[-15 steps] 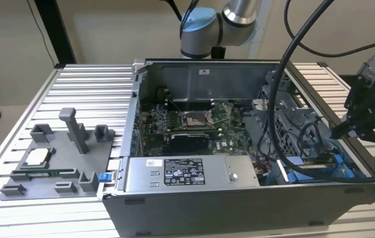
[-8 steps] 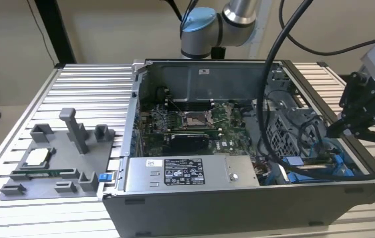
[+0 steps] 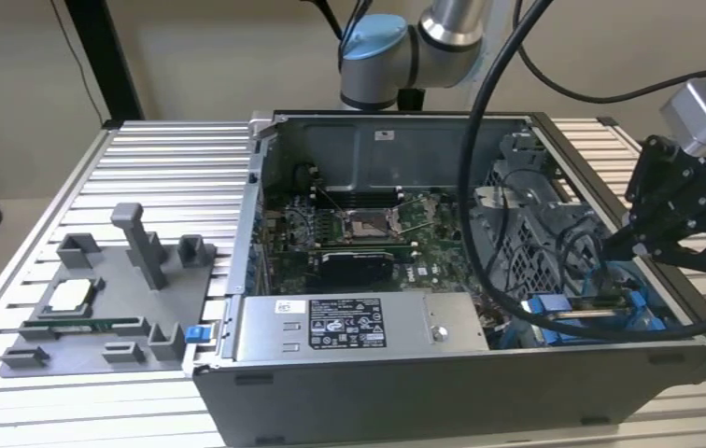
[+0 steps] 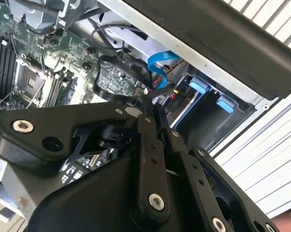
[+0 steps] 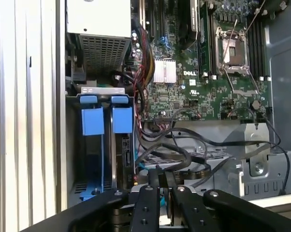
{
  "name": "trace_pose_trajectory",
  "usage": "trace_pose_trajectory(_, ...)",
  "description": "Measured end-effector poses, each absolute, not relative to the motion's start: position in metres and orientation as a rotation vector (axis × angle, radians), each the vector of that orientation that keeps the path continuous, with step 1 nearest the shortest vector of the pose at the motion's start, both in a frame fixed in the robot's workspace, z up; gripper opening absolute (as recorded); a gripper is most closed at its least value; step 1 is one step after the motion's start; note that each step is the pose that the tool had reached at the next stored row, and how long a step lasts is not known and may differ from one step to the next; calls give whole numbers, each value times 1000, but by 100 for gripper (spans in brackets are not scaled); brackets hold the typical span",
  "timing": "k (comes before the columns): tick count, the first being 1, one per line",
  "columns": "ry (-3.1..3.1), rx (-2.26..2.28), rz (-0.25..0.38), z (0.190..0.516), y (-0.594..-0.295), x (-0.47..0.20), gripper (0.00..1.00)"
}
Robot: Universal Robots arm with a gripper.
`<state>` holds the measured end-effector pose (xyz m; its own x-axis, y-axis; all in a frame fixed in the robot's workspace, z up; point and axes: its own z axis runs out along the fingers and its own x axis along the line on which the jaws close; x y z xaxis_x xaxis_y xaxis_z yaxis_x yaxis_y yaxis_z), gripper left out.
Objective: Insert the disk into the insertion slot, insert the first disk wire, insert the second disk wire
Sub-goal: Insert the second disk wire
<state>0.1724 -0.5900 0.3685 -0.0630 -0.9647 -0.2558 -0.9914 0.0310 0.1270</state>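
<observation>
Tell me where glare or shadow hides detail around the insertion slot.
Exterior view: even light, mild sheen on the silver power supply. First wrist view: the table slats wash out bright; the insertion slot is dark below its blue tabs. Second wrist view: the gripper looms dark in front.

A white printed label with small symbols sits on the silver metal power supply box (image 3: 345,322), pale lettering runs along the black gripper (image 3: 652,245), and white print marks the green motherboard (image 5: 190,73), where "DELL" is legible.
</observation>
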Motion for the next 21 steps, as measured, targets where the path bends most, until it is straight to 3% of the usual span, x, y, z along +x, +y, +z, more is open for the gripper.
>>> trace_pose_trajectory(21, 2174, -2077, 416, 376, -616, 147, 0)
